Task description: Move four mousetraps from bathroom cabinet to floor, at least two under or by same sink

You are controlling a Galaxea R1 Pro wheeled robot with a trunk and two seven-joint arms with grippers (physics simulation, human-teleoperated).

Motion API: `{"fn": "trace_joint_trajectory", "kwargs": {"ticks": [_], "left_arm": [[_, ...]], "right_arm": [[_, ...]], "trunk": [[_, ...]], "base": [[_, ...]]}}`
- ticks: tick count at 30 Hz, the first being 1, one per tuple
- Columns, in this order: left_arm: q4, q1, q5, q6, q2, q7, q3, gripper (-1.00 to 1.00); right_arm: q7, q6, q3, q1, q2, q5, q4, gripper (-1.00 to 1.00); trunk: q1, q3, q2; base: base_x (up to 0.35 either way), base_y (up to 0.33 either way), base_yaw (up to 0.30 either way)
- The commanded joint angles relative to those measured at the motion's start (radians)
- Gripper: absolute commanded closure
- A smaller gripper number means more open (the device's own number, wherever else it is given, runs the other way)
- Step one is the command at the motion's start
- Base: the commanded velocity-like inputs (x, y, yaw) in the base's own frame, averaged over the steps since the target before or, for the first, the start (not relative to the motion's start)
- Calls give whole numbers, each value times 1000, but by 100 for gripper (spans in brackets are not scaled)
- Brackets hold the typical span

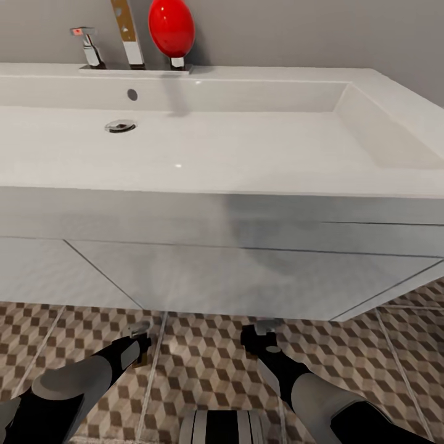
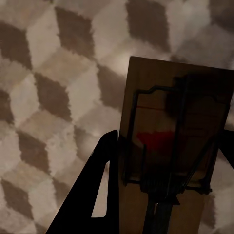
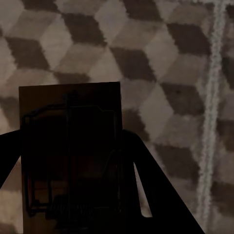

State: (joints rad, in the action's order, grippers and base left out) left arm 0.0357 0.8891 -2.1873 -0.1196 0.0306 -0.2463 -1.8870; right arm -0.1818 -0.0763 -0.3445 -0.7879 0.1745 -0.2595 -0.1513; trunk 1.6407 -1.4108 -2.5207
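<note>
I hold one mousetrap (image 2: 175,146) in my left claw (image 1: 140,345) | second mousetrap (image 3: 70,156) in right claw (image 1: 262,336) | both clamped, long axes along the fingers | just above bathroom floor (image 1: 203,357), just before the bathroom sink (image 1: 216,154) vanity | straight drop looks enough.

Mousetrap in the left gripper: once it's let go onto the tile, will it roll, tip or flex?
The mousetrap looks like a flat wooden slab, so it is probably stiff and should lie flat, not roll. Its wire bar and spring sit proud of the board, so landing face down it may rock. It looks thin and likely light, so it could skid on the smooth bathroom floor.
</note>
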Motion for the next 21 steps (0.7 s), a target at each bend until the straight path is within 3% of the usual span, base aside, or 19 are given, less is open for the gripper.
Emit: {"fn": "trace_joint_trajectory", "kwargs": {"ticks": [1,12,21], "left_arm": [[0,1,-3,-5,0,-7,-9,100],[-1,8,-1,-6,-16,-9,-14,100],[-3,66,0,-7,-33,-8,-18,100]], "right_arm": [[-2,-7,-8,-1,0,-14,1,100],[-6,-41,-6,-1,0,-17,1,100],[-12,-43,2,-1,0,-21,-6,100]], "trunk": [[0,-2,0],[0,-19,0],[0,-33,0]], "base": [[0,0,71],[0,0,72],[0,0,70]]}}
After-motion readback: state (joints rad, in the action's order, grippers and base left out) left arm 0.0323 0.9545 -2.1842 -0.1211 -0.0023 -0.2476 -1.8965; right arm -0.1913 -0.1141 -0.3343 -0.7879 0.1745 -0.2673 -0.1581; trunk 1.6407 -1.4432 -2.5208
